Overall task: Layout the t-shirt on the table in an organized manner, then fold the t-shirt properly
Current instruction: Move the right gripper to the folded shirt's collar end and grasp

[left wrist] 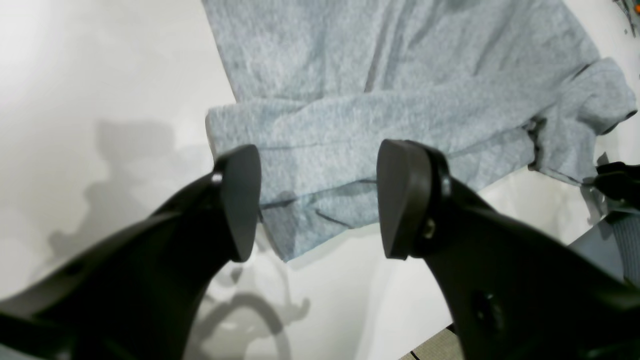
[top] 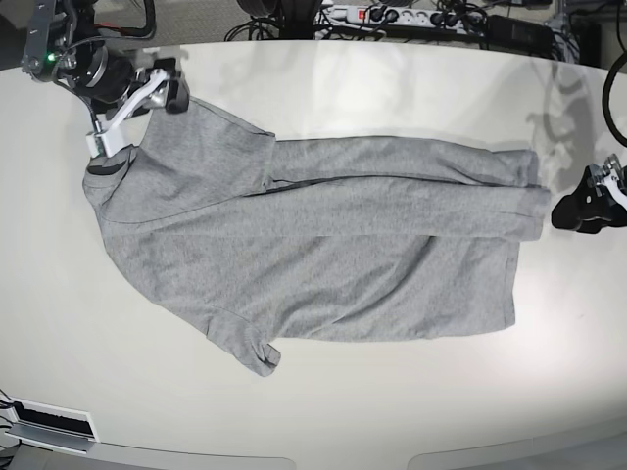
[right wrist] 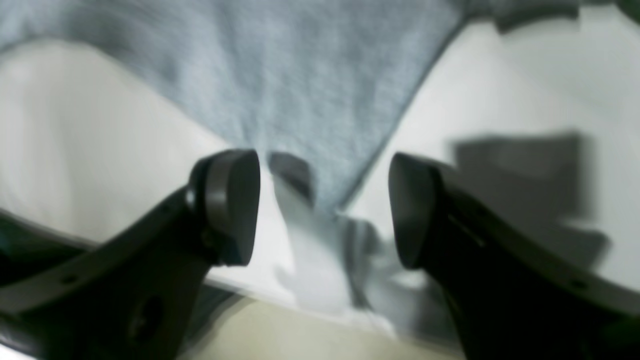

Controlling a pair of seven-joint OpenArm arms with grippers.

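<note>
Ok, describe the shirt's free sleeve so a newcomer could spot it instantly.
Start from the table; the t-shirt lies lengthwise across it. The free sleeve juts from its near edge. Unlike the far sleeve, it lies clear of both grippers.

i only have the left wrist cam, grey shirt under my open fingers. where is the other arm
Observer: The right gripper is at the far end of the t-shirt, over the collar end.
Operator: is it holding cloth
Observer: No. In its own wrist view the right gripper's jaws stand open with a corner of the shirt below the gap between them, nothing pinched.
Operator: is the shirt flat overall
Observer: Not fully. In the base view one long side is folded over onto the body, making a band from the sleeve to the hem; the other sleeve lies bunched on the table.
</note>
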